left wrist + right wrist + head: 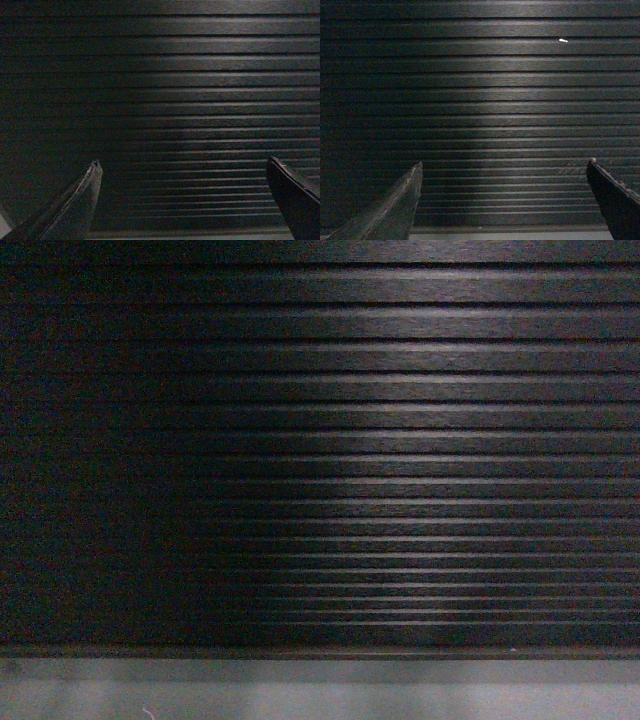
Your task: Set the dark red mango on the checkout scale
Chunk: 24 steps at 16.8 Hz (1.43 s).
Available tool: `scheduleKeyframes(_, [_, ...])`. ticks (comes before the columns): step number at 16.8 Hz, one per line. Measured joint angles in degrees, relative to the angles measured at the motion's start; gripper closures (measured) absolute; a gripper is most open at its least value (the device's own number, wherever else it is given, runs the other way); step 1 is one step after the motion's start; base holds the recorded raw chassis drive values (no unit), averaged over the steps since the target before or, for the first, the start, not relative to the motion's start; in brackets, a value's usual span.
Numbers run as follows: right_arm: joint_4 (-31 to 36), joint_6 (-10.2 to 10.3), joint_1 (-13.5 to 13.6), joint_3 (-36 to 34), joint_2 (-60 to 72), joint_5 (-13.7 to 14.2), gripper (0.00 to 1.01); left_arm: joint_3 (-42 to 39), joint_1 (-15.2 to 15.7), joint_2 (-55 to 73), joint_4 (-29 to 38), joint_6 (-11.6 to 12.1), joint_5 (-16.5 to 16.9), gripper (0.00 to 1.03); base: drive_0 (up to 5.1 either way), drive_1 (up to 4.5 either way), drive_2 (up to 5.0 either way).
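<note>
The checkout's ribbed black front panel (pixel 400 460) fills the head view, close up. The same panel (pixel 180 100) fills the left wrist view, and my left gripper (pixel 182 162) stands open before it with nothing between its fingers. In the right wrist view the panel (pixel 500 100) shows again, and my right gripper (pixel 504 162) is open and holds nothing. The dark red mango and the scale are out of view. Neither gripper shows in the head view.
A strip of grey floor (pixel 320 695) runs along the foot of the panel, also visible as floor (pixel 510 236) under the right gripper. A small white speck (pixel 563 40) sits on an upper rib.
</note>
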Motion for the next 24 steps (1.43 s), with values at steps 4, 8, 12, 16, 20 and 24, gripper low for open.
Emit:
scheduleKeyframes(4, [0.00,0.00,0.00,0.00,0.00,0.00,0.03,0.00,0.00,0.00,0.02,0.02,0.00,0.05,0.0,0.00,0.0])
scheduleKeyframes(8, [0.00,0.00,0.00,0.00,0.00,0.00,0.03,0.00,0.00,0.02,0.02,0.02,0.00,0.05,0.0,0.00,0.0])
scheduleKeyframes(12, [0.00,0.00,0.00,0.00,0.00,0.00,0.03,0.00,0.00,0.02,0.02,0.02,0.00,0.05,0.0,0.00,0.0])
scheduleKeyframes(16, [0.00,0.00,0.00,0.00,0.00,0.00,0.03,0.00,0.00,0.00,0.02,0.02,0.00,0.05,0.0,0.00,0.0])
scheduleKeyframes(20, [-0.02,0.00,0.00,0.00,0.00,0.00,0.03,0.00,0.00,0.00,-0.02,0.02,0.00,0.05,0.0,0.00,0.0])
scheduleKeyframes(24, [-0.13,0.02,0.00,0.00,0.00,-0.02,0.03,0.00,0.00,0.00,-0.09,0.04,0.02,0.05,0.0,0.00,0.0])
